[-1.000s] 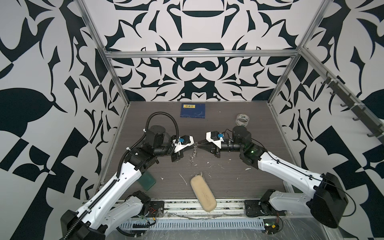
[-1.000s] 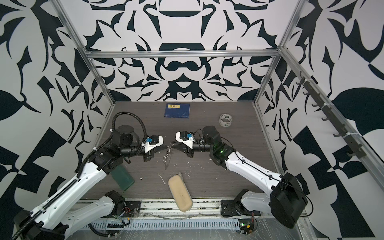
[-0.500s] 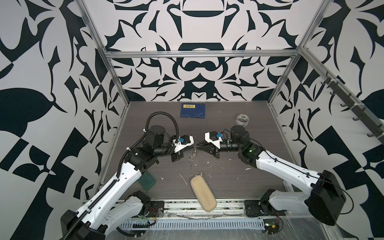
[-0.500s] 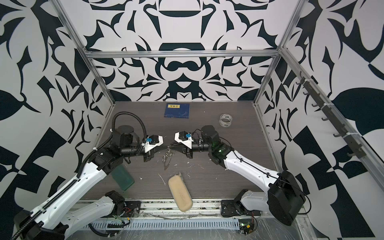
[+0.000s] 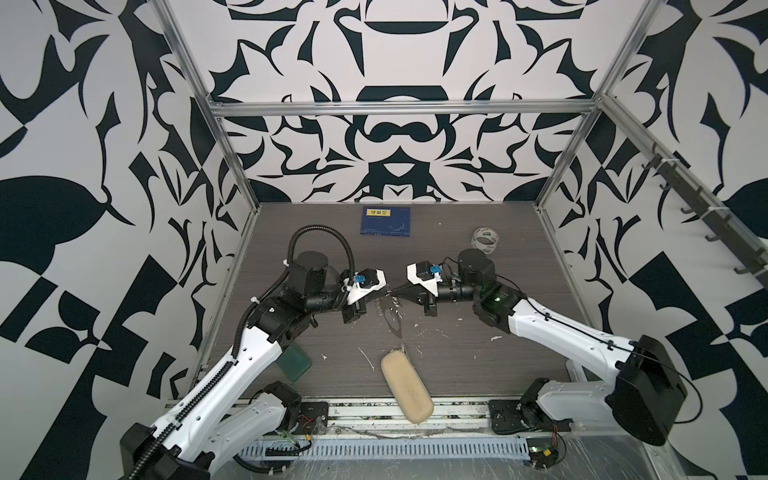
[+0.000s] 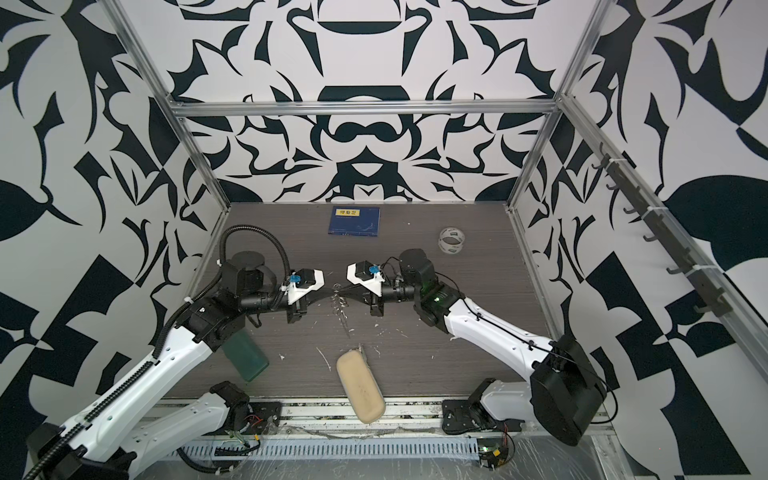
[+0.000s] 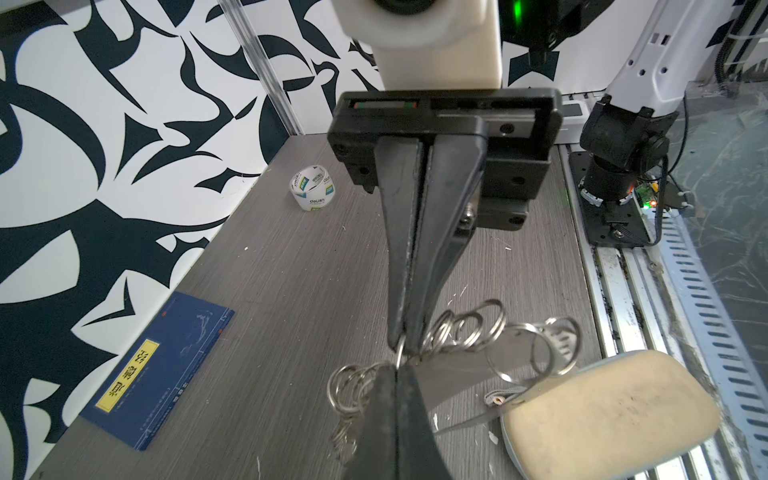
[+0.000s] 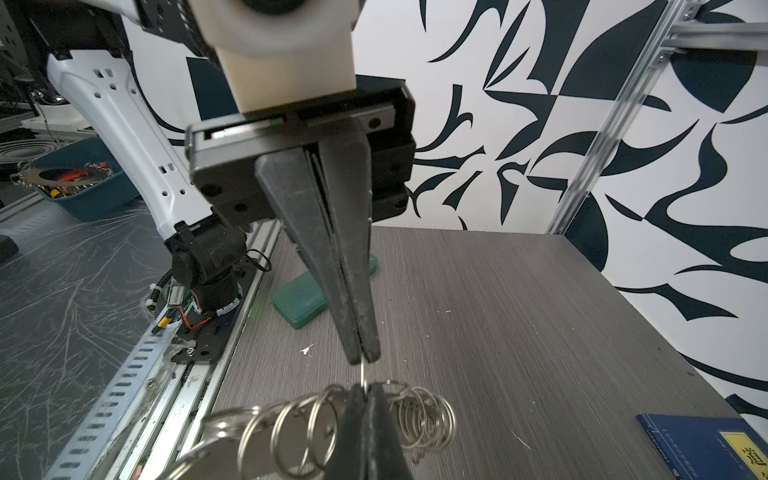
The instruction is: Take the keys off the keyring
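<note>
Keyring [image 5: 390,305]: held up off the surface [image 5: 478,374], mid-scene, pinched from left and right at once. Seen in both top views as a bunch of small wire rings with a thin loop trailing down toward the surface.

Left gripper [image 7: 397,368]: fingers closed tight on one wire ring.
Right gripper [image 8: 365,387]: fingers likewise closed, apparently on the same ring, tip to tip with the left.

Judged a two-point pinch: meant to fix the ring so its coil can be pried or turned. With a single hold, free swing of the whole bunch likely.

Key [image 8: 224,451]: flat silvery piece among the rings on the near side of the pinch, blurred. Only one made out, not yet off. Carrying ring: cannot tell.

Lifted rather than worked flat, probably to let spare rings drop away from the pinched one.

Elsewhere, untouched: beige pouch [image 5: 405,386] at near edge, green case [image 5: 296,365] near left, blue booklet [image 5: 385,222] far, tape roll [image 5: 484,239] far right.

Risk: thin wire between smooth fingers, so slip likely under twist.
</note>
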Tool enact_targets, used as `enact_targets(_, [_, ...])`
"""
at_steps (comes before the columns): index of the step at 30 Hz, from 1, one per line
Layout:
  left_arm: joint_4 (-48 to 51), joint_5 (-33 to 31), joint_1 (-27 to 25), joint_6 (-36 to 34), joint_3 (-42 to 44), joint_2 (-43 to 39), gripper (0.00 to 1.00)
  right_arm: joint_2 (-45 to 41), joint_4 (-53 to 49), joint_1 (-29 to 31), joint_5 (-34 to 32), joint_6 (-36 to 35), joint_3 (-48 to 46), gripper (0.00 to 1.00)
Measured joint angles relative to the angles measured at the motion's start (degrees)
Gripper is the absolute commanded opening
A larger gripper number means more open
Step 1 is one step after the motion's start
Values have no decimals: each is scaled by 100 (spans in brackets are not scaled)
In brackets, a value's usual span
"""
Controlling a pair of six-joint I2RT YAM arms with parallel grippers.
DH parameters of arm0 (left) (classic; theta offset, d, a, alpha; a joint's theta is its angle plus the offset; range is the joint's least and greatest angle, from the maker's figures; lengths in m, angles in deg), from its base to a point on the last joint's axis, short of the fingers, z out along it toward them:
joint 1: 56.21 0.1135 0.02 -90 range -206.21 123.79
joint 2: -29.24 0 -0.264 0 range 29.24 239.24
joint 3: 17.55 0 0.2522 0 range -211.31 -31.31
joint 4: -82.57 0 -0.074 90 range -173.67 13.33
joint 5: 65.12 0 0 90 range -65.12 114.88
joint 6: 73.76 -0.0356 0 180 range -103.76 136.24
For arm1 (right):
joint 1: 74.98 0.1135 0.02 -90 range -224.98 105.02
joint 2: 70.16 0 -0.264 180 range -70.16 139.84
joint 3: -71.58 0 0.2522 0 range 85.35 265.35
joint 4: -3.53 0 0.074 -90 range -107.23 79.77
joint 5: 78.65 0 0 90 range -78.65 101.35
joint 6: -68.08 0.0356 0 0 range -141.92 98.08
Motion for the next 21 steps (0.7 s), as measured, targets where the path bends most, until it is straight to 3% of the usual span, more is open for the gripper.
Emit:
enact_targets(2, [-96,15,-2,39,31,-42,17,-7,116,0,-7,72,-24,0])
enact_targets(6, [-282,74,-7,186,81,-146,21,-46,352,0,-50,212,-76,0])
enact_targets(13, [-476,103,-7,284,114,-186,18,-114,717,0,-66,424,-146,0])
enact_targets(21, [-605,197,17,435,103,-164,8,-116,962,0,28,551,-175,0])
